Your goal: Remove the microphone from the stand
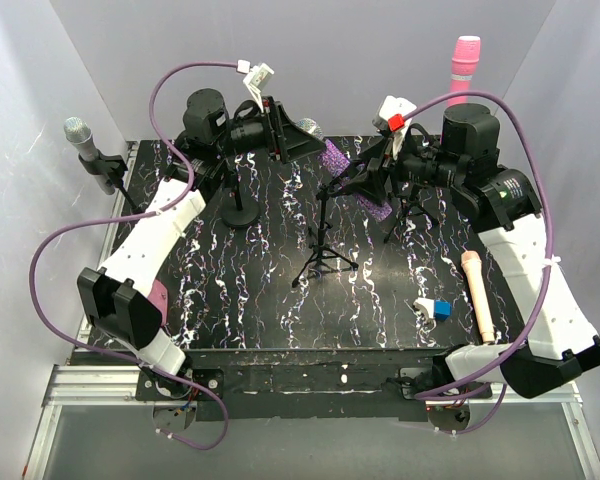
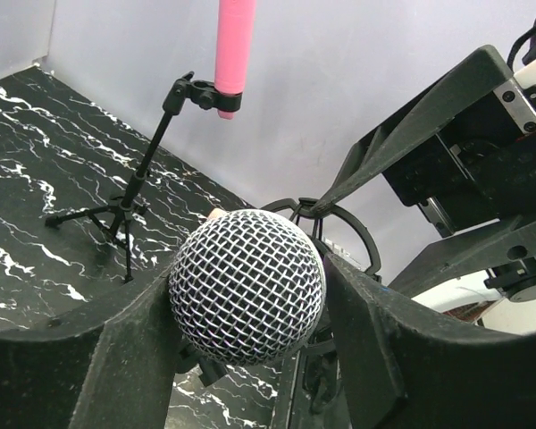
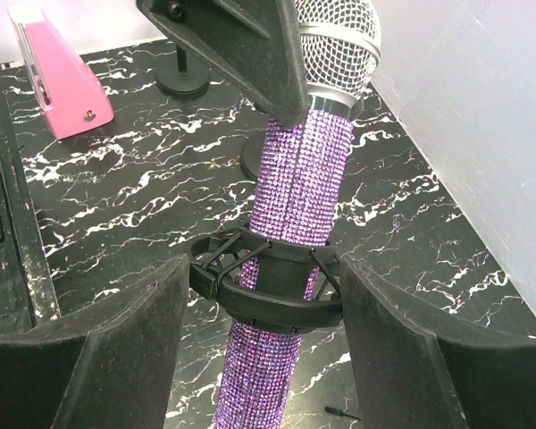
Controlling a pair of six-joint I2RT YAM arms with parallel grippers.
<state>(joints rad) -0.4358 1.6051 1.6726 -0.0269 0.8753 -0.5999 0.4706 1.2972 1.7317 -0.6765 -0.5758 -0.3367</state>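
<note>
the black counter (image 1: 230, 300) has a small stand (image 1: 323, 245) in the middle, right under both end effectors. the purple sparkly microphone (image 3: 304, 179) sits in the stand, so the job is not done yet. it looks like the getting-ready part is done, with both arms high at the stand. what is left is to pull the microphone up and out of the stand, then move it away.

the right end effector (image 3: 263, 273) is high up. the black clip (image 3: 277, 304) that holds the microphone is between its two fingers, and the purple body goes up past them. the fingers stand wide, one close on each side of the clip. i cannot tell if they press on it or just wait beside it.

the left end effector (image 2: 250, 295) is about as high up. the round silver mesh head (image 2: 246, 250) of the microphone is right between its fingers, and both fingers look like they touch it. so i think it is pinching the head, ready to pull.
</note>
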